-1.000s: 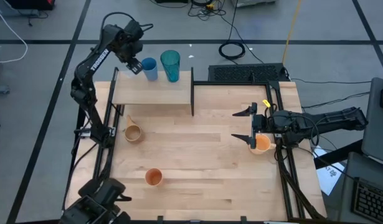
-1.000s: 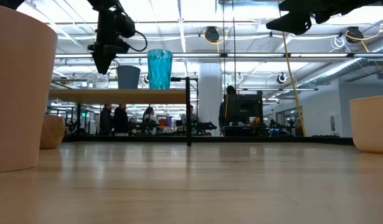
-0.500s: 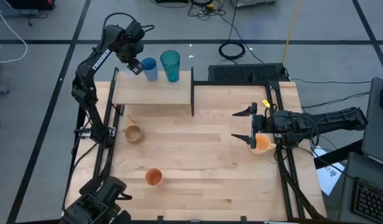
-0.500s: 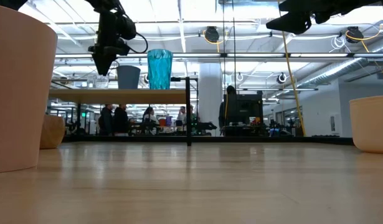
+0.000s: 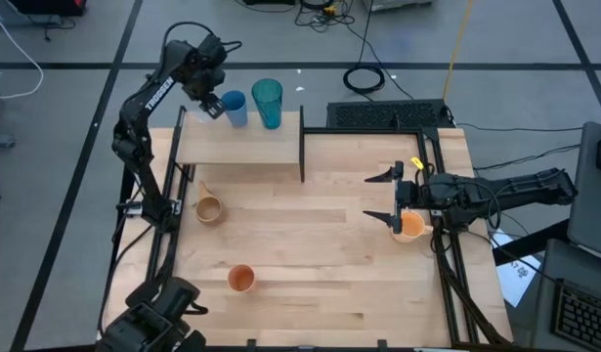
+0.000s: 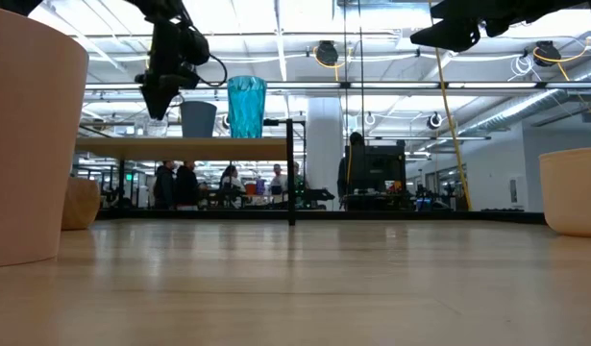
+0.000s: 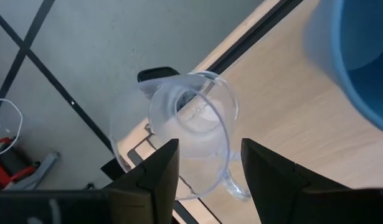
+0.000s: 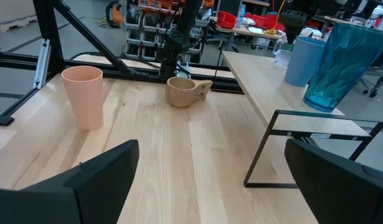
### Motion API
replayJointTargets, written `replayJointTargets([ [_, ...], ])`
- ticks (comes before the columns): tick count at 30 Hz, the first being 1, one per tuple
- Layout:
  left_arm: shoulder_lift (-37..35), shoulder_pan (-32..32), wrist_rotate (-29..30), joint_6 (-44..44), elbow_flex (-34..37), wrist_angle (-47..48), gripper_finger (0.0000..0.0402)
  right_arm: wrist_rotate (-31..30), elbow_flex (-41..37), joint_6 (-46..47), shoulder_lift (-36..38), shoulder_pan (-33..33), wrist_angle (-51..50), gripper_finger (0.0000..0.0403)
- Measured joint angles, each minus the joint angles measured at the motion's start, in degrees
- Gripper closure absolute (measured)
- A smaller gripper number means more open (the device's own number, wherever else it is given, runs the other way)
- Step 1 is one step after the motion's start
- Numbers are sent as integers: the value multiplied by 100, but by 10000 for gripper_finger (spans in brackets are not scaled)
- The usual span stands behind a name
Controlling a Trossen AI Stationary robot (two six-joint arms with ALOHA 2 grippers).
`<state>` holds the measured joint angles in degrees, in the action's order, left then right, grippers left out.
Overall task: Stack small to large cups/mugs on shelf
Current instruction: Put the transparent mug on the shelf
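The shelf (image 5: 251, 149) is a raised board at the table's far left. On it stand a blue cup (image 5: 234, 106) and a tall teal tumbler (image 5: 268, 102). My left gripper (image 5: 210, 104) points steeply down over the shelf's far left corner, part open at a small clear handled cup (image 7: 191, 124), which sits at shelf-top level (image 6: 158, 126). A tan handled mug (image 5: 209, 208) and an orange cup (image 5: 241, 278) stand on the table. My right gripper (image 5: 370, 197) waits open and level at the table's right, above a peach-orange mug (image 5: 410, 226). My left gripper comes at the clear cup from above, fingers pointing steeply down. The handle side of its rim (image 7: 231, 183) lies between the two fingers, which stand apart. The cup is upright with its mouth up; whether its base rests on the shelf I cannot tell.
A thin black upright frame (image 5: 302, 145) closes the shelf's right end. Black rails run along the table's left (image 5: 168, 225) and right (image 5: 447, 264) edges. Bare wood lies between the tan mug and the right gripper. People stand in the room behind (image 6: 175, 183).
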<state>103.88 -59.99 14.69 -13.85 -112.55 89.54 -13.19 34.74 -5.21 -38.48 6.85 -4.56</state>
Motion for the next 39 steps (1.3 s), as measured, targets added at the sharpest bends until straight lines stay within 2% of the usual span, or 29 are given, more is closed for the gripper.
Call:
replayJointTargets([
  [11,2,0,36,-51,270,-121,236,-2,0,0,0,0,-1,9],
  [26,-12,60,38,-149,330,32,391,-2,0,-43,2,0,0,9],
  [33,-151,276,-14,-43,330,48,383,0,0,-54,0,0,0,9],
  [36,-218,342,-405,83,330,49,392,-1,-2,-62,2,0,0,9],
  [39,-256,356,-530,422,330,49,396,0,-2,-63,2,0,0,9],
])
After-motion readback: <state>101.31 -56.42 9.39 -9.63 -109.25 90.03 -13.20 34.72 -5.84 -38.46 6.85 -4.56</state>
